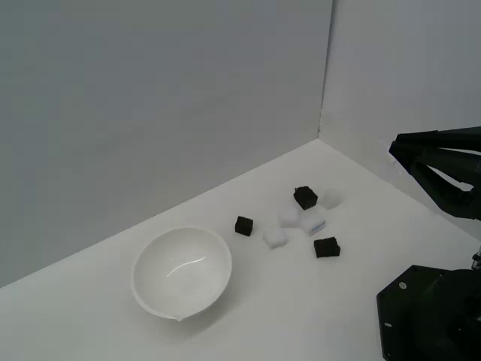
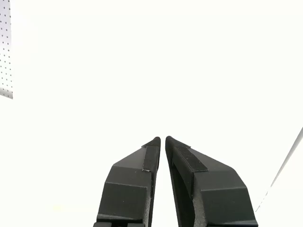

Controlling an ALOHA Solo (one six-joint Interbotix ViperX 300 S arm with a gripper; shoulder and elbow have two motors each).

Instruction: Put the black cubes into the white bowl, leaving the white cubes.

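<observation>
White tabletop (image 1: 90, 316): three black cubes (image 1: 243, 226), four white cubes (image 1: 276, 238), one white bowl (image 1: 181, 272).

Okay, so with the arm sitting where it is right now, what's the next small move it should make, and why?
Probably open the end effector and reach toward the small matte black cube nearest the arm. The wrist view shows the fingertips nearly touching with nothing between them, the glossy white bowl is empty, and all three black cubes sit on the table.

Black cubes (image 1: 243, 226), white cubes (image 1: 275, 238), one seemingly blue-marked, glossy white bowl (image 1: 150, 289), black tool (image 2: 163, 140).
</observation>
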